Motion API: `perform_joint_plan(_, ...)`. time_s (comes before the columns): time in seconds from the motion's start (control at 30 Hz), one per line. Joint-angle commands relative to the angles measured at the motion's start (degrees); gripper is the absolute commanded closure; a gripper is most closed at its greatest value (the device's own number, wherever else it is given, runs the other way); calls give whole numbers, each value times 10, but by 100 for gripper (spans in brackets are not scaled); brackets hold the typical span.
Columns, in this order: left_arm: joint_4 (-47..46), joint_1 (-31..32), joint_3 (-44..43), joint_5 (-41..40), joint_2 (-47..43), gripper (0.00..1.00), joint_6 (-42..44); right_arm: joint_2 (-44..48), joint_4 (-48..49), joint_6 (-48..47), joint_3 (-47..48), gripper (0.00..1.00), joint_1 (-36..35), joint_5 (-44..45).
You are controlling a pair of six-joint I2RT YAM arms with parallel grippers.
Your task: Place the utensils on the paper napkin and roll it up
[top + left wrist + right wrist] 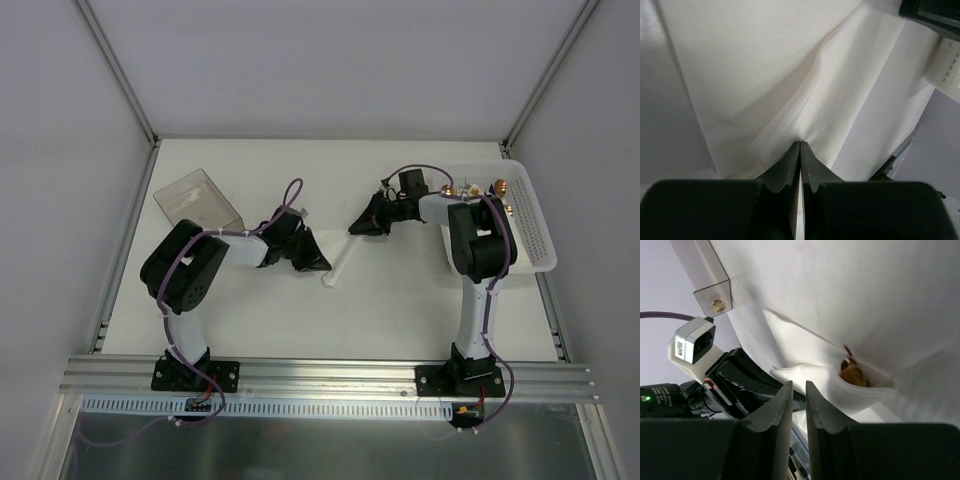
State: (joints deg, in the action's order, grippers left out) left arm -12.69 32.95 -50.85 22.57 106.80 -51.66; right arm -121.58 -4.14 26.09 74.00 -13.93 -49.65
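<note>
The paper napkin [337,272] lies rolled into a small white bundle on the bench [400,330], near the middle of the overhead view, slanting from lower left to upper right. The left tool [800,146] sits just up and to the left of it, with its tips against the napkin's layered edge. Its jaws are pressed fully together; I cannot tell whether a layer of paper is nipped between them. The right tool [799,387] hangs above and to the right of the roll, its tips right at the upper right end, with a narrow gap between its jaws and nothing in them. In the right wrist view a copper utensil [852,374] shows inside the roll's open end, right of centre. A white basket [540,235] stands at the right edge and a clear box [197,200] at the upper left.
</note>
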Motion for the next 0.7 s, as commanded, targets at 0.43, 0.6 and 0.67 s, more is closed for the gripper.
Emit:
perform_joint_plan(0.43, 101, -32, 188, -151, -106, 100, -44, 15, -62, -46, 71, 78, -79, 3)
perform_joint_plan(0.6, 95, -31, 213, -157, -121, 100, -100, 42, -61, -50, 26, 79, -81, 7)
perform_joint_plan(0.67, 93, -32, 209, -155, -109, 100, -110, 51, -45, -42, 5, 79, -81, 3)
